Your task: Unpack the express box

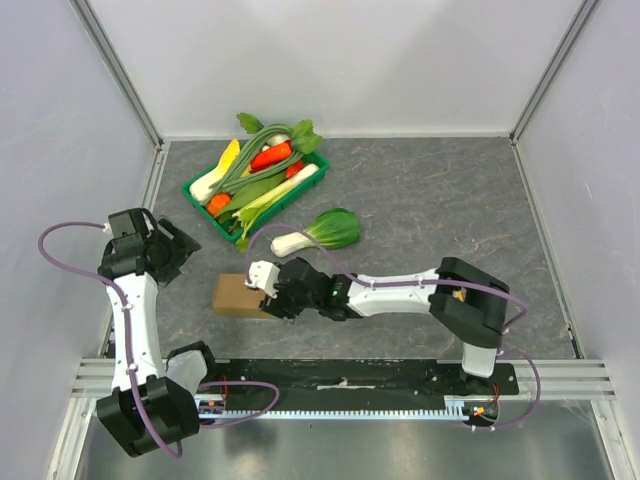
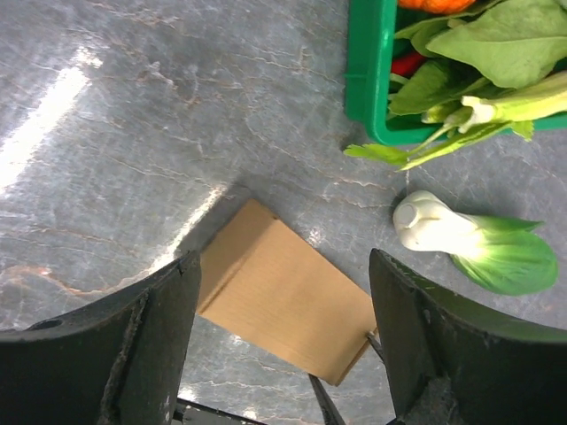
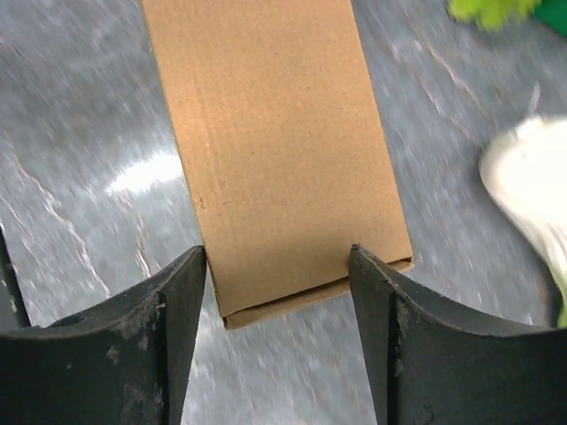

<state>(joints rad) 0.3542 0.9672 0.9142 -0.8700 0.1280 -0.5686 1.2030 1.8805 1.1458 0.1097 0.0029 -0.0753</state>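
Observation:
The express box (image 1: 234,296) is a flat brown carton held by my right gripper above the grey table; it also shows in the left wrist view (image 2: 283,297) and the right wrist view (image 3: 275,133). My right gripper (image 1: 268,291) is at the box's right end. Its jaws (image 3: 277,250) stand apart astride that end: the left fingertip (image 3: 190,266) is beside one edge and the right fingertip (image 3: 368,266) overlaps the top corner. The box is held between them. My left gripper (image 1: 176,250) hovers open to the left of the box with nothing between its fingers (image 2: 283,255).
A bok choy (image 1: 325,232) lies loose on the table just behind the box, near my right arm. A green tray (image 1: 190,186) full of vegetables stands at the back, left of centre. Walls close in the table on three sides.

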